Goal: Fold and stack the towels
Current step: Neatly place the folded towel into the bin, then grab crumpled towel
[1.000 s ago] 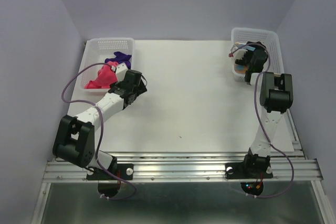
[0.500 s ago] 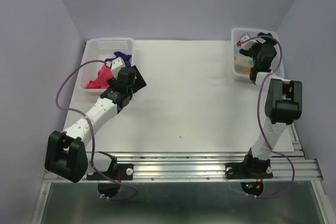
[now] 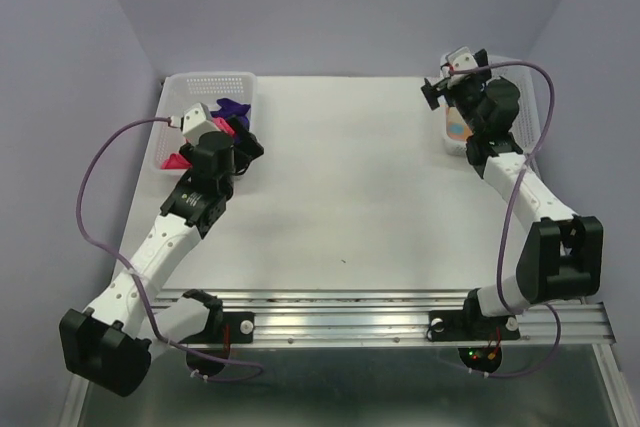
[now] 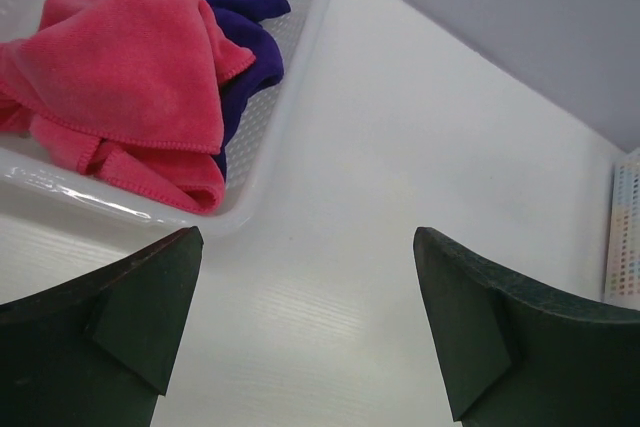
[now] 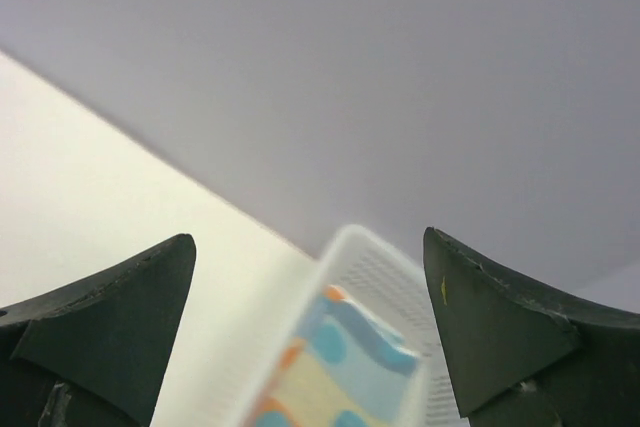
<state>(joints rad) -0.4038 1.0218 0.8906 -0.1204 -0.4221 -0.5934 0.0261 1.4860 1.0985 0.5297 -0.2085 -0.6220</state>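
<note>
Two empty, wide-open grippers: left gripper (image 4: pixel 305 242) faces crumpled pink towel (image 4: pixel 130 77), purple towel (image 4: pixel 250 52), probably to fetch one; right gripper (image 5: pixel 310 242) overlooks blue towel (image 5: pixel 345 362).

A crumpled pink towel (image 4: pixel 130 67) overlaps a dark purple towel (image 4: pixel 250 47) in the left basket (image 4: pixel 300 47), while a blue-and-orange towel (image 5: pixel 345 357) lies in the right basket (image 5: pixel 390 277).

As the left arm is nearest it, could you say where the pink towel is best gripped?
Pinch the raised, bunched hump of the pink towel, coming down from above with the open left pincer. The towel lies crumpled partly over the purple towel, and the basket walls block any sideways approach.
</note>
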